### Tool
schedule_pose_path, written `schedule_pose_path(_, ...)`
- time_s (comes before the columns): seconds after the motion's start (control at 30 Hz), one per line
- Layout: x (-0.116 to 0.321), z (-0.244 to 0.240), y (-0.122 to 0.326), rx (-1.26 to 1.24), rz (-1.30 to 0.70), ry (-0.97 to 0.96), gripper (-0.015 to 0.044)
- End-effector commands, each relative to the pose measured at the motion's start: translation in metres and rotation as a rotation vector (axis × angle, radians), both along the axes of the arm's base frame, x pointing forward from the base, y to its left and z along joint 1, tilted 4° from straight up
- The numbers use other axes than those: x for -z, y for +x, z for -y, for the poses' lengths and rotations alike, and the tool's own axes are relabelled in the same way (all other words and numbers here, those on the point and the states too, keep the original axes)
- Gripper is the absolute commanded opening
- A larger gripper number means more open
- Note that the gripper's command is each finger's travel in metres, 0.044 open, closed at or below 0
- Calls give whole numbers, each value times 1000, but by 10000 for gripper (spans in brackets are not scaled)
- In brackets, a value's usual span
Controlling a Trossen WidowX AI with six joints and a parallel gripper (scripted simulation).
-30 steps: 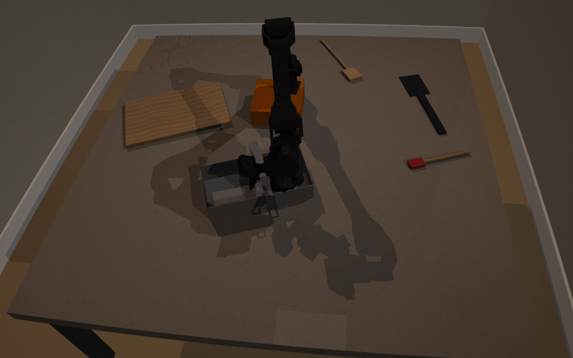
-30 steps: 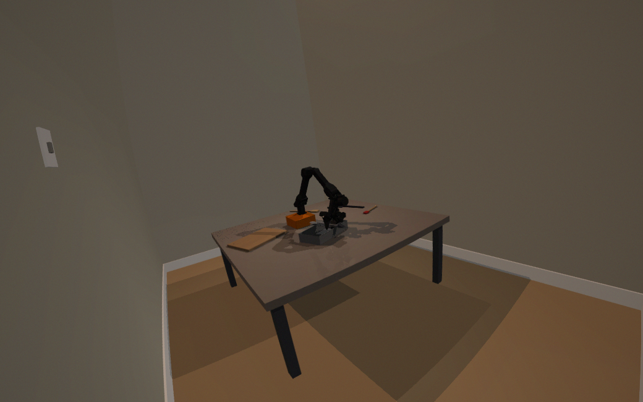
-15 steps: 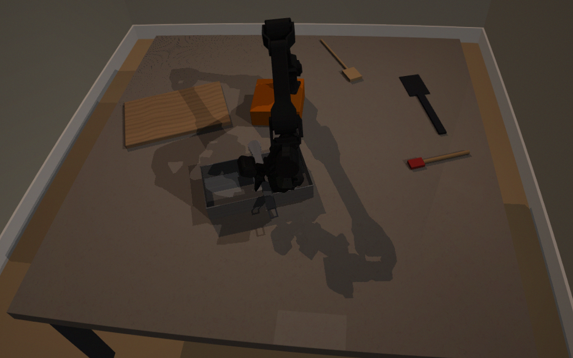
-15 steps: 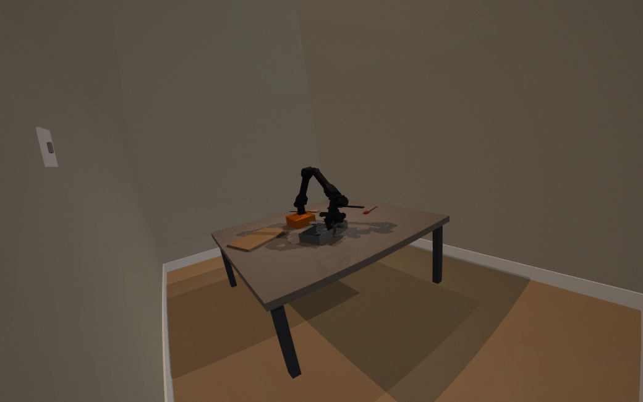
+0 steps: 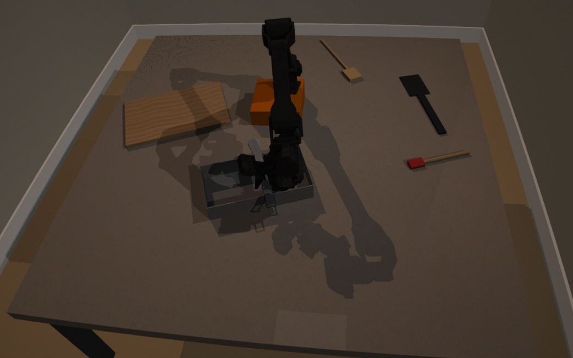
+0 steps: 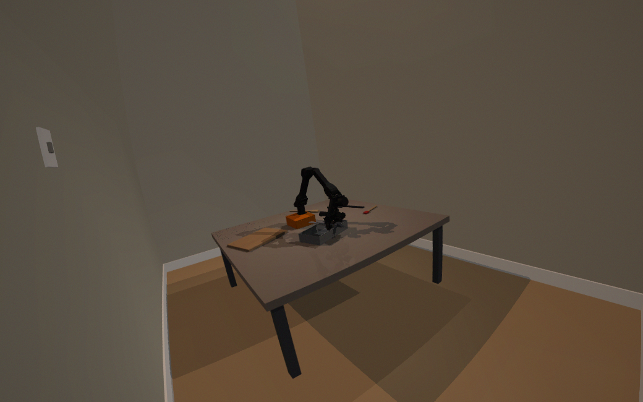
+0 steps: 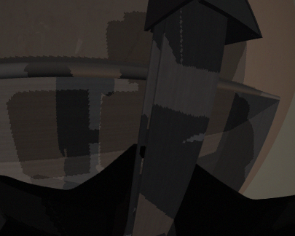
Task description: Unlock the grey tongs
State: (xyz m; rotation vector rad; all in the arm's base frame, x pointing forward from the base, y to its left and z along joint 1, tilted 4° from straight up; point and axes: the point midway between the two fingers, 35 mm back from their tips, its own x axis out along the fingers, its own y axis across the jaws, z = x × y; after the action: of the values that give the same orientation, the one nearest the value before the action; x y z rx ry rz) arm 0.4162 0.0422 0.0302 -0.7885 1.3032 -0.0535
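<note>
Dim walls close in around a brown table (image 5: 146, 249) on which the arm works, its long shadow thrown across the surface. On it sits the roasting tin (image 5: 217, 209), with the grey tongs (image 5: 254, 150) lying across it, their pale end sticking out past the far rim and a darker end showing over the near rim. The gripper (image 5: 261, 177) is down on the tongs over the tin, its jaws drawn in close and clamped on the tongs' shaft; in the wrist view the dark fingers press against both sides of the grey bar (image 7: 179, 131). The tongs seem not to have left the tin yet.

The wooden board (image 5: 175, 113) lies well apart, to the far left beside the orange block (image 5: 261, 106) under the arm.

The main risk, as a judgement, is the hold itself: the smooth, narrow shaft could pivot or slip between the fingers when lifted, especially if the hold sits away from the balance point. An end could also catch on the tin's rim and drag the tin. Squeezing now, with the tongs lying level, would likely leave the lock engaged, so tipping the tips down is needed first, and that swing could loosen the hold.
</note>
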Motion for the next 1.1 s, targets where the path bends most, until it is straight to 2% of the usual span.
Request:
schedule_pose_path(0.0, -46, -2, 3, -3, 30, 10, -150)
schedule_pose_path(0.1, -72, -2, -1, -5, 26, 10, -150)
schedule_pose_path(0.53, -71, -3, -1, -7, 10, 32, -150)
schedule_pose_path(1.07, -68, -14, -3, -35, -212, 420, -150)
